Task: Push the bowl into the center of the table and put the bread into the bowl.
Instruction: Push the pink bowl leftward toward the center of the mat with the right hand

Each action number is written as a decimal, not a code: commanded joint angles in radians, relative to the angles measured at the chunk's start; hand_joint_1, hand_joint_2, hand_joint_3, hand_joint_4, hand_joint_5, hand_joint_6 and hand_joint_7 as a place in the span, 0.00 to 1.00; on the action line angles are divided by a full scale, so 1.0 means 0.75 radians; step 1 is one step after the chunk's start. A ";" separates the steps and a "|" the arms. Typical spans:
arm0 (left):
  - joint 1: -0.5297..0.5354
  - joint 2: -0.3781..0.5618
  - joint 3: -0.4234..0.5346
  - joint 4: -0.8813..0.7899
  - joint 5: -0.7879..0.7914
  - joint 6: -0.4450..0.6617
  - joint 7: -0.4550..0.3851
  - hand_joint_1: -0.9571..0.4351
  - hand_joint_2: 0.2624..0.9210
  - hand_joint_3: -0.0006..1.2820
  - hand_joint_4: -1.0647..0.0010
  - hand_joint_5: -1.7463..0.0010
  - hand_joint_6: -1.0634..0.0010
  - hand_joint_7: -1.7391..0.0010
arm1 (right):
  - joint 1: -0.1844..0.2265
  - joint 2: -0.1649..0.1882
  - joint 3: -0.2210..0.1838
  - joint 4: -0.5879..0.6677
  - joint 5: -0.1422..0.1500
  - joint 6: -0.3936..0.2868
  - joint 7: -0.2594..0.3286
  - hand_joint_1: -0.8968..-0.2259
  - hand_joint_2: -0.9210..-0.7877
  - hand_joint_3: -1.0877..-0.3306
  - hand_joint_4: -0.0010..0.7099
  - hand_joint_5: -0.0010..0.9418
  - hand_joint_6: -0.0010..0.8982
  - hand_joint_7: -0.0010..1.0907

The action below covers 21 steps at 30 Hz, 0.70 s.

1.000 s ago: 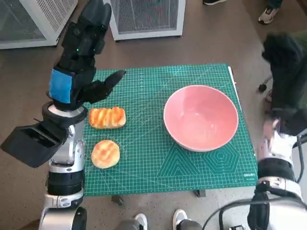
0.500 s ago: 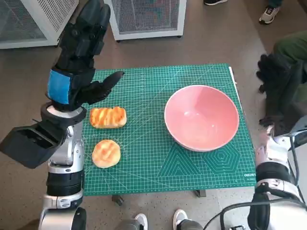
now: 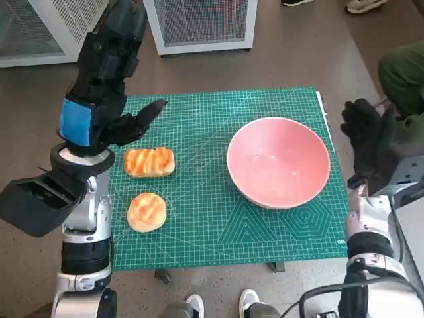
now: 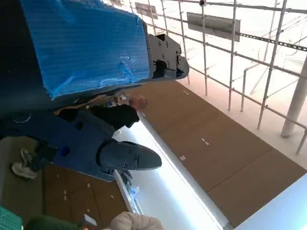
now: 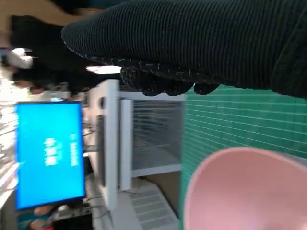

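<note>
Green mat covers the table; the pink bowl sits on its right half, off centre, with two breads on the left. Right hand, fingers spread and holding nothing, is raised just beside the bowl's right rim, so a leftward push suits it. Left hand is also empty, fingers apart, above the breads.

Wide open green cutting mat between the big pink bowl and the two golden bread buns, nothing blocking there.
</note>
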 commanded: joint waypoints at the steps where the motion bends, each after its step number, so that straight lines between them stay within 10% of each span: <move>1: 0.020 0.019 0.012 -0.036 -0.017 0.029 -0.004 0.46 1.00 0.22 0.82 1.00 0.85 0.86 | 0.043 0.039 -0.002 0.022 -0.012 0.043 -0.010 0.50 0.00 0.34 0.42 0.00 0.30 0.28; 21: 0.046 0.028 0.027 -0.084 -0.015 0.079 0.003 0.45 1.00 0.22 0.82 1.00 0.86 0.86 | 0.037 0.151 -0.012 0.028 -0.002 0.084 0.033 0.45 0.00 0.37 0.40 0.00 0.32 0.24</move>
